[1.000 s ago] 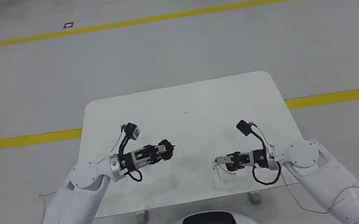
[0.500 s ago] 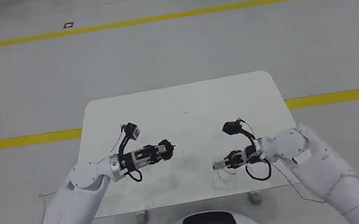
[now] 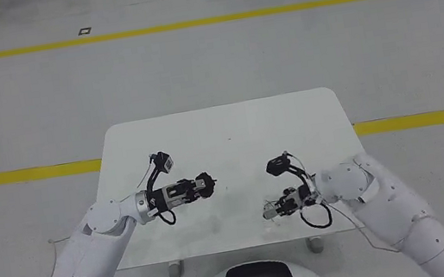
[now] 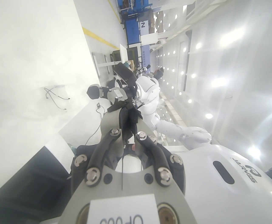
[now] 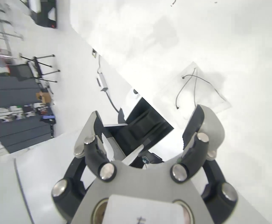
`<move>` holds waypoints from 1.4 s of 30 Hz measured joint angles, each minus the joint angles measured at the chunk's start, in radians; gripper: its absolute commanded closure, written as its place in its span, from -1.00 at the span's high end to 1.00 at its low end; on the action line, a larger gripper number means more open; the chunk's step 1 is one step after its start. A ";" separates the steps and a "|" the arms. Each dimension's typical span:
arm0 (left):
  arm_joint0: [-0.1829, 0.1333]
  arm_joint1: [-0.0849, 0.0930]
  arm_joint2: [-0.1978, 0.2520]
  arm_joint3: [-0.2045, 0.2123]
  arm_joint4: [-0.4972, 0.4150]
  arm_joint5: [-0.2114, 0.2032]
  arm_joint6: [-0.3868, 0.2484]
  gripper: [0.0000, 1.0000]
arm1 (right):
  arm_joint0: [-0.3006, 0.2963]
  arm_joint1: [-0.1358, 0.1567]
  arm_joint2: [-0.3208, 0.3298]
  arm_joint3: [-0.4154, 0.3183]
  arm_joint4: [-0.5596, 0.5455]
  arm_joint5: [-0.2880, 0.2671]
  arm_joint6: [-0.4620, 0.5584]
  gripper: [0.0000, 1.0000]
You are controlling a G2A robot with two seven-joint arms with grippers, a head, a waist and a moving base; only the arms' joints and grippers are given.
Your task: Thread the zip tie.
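Right gripper [image 3: 270,212] has swung inward, now over the clear bag [image 5: 209,93] at the worktop's [image 3: 229,128] front edge. Its jaws are wide apart and empty. Left gripper [image 4: 127,118], left of centre, is clamped on a thin black zip tie [image 4: 122,174].

Cropped upside-down label [image 4: 124,210] on the wrist plate [image 4: 127,182], not fully readable.

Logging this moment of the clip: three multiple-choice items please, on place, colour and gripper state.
1. The loose zip ties lie: A on the floor; B on a clear sheet on the table; C in a box.
2. The table is: A black; B green; C white.
3. The right gripper is: A open; B shut on a tie; C shut, empty.
Key: 1 B, strands rest on the sheet; 2 C, white top; 3 A, fingers stand wide apart.
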 measured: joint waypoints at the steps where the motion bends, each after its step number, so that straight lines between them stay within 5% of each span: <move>1: 0.000 0.000 0.000 0.000 0.000 0.000 0.000 -1.00 | 0.011 -0.002 -0.012 0.001 -0.012 0.009 0.010 1.00; 9: 0.000 0.000 0.000 0.000 0.000 0.000 0.000 -1.00 | 0.126 -0.023 -0.142 0.038 -0.112 0.047 0.121 1.00; 21: 0.000 0.000 0.000 0.000 0.000 0.000 0.000 -1.00 | 0.128 -0.026 -0.175 0.035 -0.165 0.036 0.102 1.00; 32: 0.000 0.000 0.000 0.000 0.000 0.000 0.000 -1.00 | 0.174 -0.052 -0.271 0.089 -0.233 0.088 0.059 1.00; 42: 0.000 0.000 0.000 0.000 0.000 0.000 0.000 -1.00 | 0.171 -0.053 -0.280 0.091 -0.257 0.101 0.045 1.00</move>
